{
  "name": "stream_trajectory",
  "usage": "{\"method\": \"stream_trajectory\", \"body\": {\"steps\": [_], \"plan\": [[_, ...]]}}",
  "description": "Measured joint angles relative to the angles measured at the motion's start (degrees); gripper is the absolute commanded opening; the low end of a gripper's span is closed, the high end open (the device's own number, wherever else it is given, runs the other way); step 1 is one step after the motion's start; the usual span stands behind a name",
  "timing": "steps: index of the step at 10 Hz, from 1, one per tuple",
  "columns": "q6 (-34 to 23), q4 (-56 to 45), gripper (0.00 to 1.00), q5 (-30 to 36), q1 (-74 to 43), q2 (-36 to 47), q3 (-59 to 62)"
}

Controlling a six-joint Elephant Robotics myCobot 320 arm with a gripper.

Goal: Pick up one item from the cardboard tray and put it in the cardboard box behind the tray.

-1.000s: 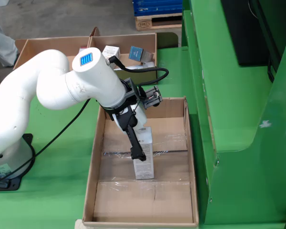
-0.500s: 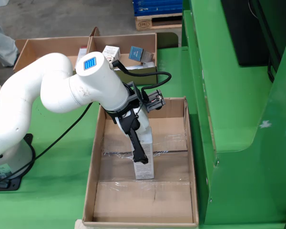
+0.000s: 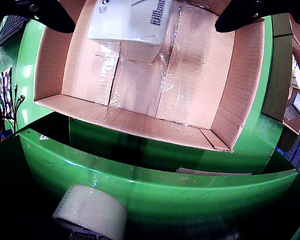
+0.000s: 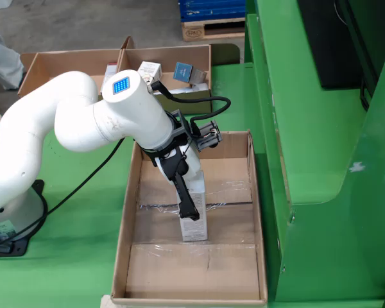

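Note:
A white carton (image 4: 194, 218) stands upright in the middle of the long cardboard tray (image 4: 124, 224). In the overhead view my gripper (image 4: 192, 206) reaches down around it, one black finger (image 4: 186, 200) showing in front of it without touching. The wrist view shows the carton's top (image 3: 130, 17) between two black fingertips (image 3: 45, 14) set wide apart at the upper corners, neither touching it, so the gripper (image 3: 145, 11) is open. Below the carton the tray floor (image 3: 140, 85) is bare, taped cardboard. Behind the tray sits a cardboard box (image 4: 202, 58) holding several small items.
A tall green machine housing (image 4: 321, 128) runs along the tray's right side, and its curved green edge (image 3: 140, 175) fills the lower wrist view with a tape roll (image 3: 90, 217) on it. A second cardboard box (image 4: 64, 64) stands at back left. My black cable (image 4: 83, 176) trails left.
The arm's wrist has shifted slightly right and turned a little over the last second. The finger stays beside the white carton, which has not moved.

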Motion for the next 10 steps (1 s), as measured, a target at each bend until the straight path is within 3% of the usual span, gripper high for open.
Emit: {"method": "stream_trajectory", "body": {"steps": [5, 10], "plan": [[0.0, 0.0, 1.0, 0.0, 0.0, 0.0, 0.0], [0.0, 0.0, 0.5, 0.0, 0.0, 0.0, 0.0]]}}
